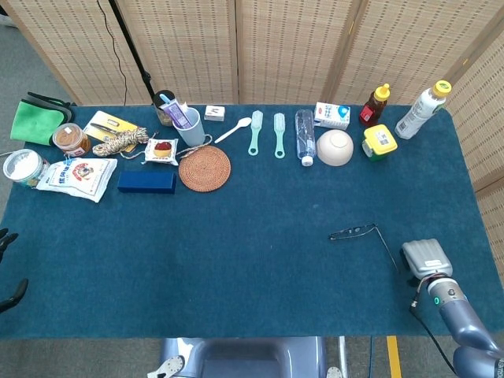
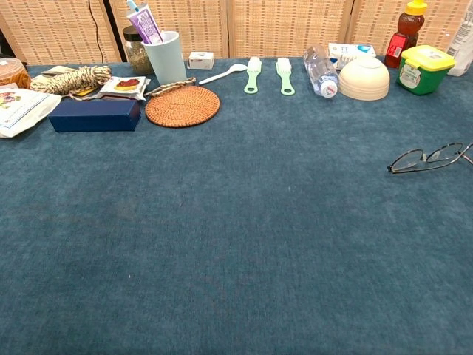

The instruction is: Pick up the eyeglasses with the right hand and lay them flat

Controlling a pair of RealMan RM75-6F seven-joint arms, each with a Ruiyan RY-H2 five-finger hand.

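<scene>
The thin dark-framed eyeglasses rest on the blue tablecloth at the right, one temple stretched toward the near right; they also show in the chest view as eyeglasses near the right edge. My right hand sits just right of that temple's tip, apart from it and holding nothing. Only its grey back shows and its fingers are hidden. At the far left edge, only dark fingers of my left hand show, spread apart with nothing between them. Neither hand appears in the chest view.
Along the back stand a white bowl, a yellow-lidded jar, a honey bottle, a lying water bottle, two green brushes, a woven coaster and a blue box. The table's near edge lies close below the right hand.
</scene>
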